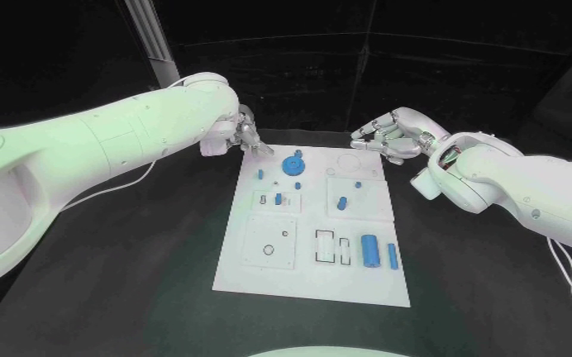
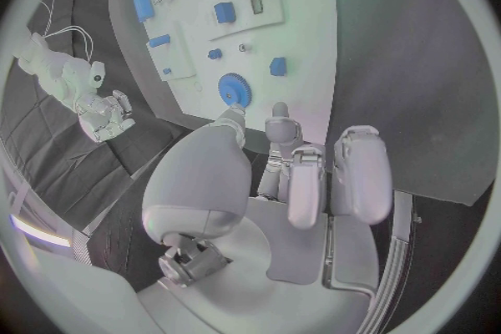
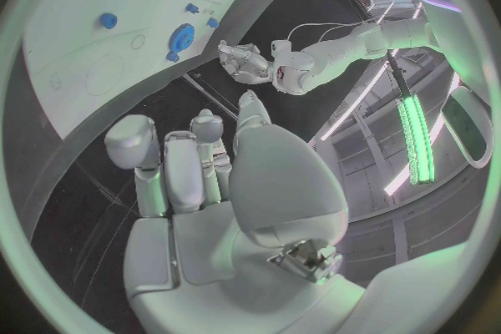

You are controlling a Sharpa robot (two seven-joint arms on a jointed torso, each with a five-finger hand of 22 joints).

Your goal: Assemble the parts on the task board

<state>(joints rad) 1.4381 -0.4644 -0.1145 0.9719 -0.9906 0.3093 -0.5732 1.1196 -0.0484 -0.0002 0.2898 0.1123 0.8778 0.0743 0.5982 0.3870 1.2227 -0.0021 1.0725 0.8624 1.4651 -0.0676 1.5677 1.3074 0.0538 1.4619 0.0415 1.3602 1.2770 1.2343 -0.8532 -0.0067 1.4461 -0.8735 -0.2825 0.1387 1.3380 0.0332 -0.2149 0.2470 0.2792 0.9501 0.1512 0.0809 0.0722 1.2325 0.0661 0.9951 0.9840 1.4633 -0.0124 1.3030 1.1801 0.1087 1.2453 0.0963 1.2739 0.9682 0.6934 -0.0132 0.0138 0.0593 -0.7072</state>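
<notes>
The task board (image 1: 312, 245) is lying in the middle of the black table (image 1: 143, 274), carrying small blue parts. A blue gear (image 1: 293, 164) is sitting toward the board's 11 o'clock corner, with a small blue peg (image 1: 260, 173) just beside it at 8 o'clock. Two blue cylinders (image 1: 371, 249) are lying side by side toward 4 o'clock. The left hand (image 1: 245, 135) is hovering over the 11 o'clock corner, fingers apart, grasping nothing. The right hand (image 1: 391, 137) is hanging off the 1 o'clock corner, fingers loosely curled and empty.
</notes>
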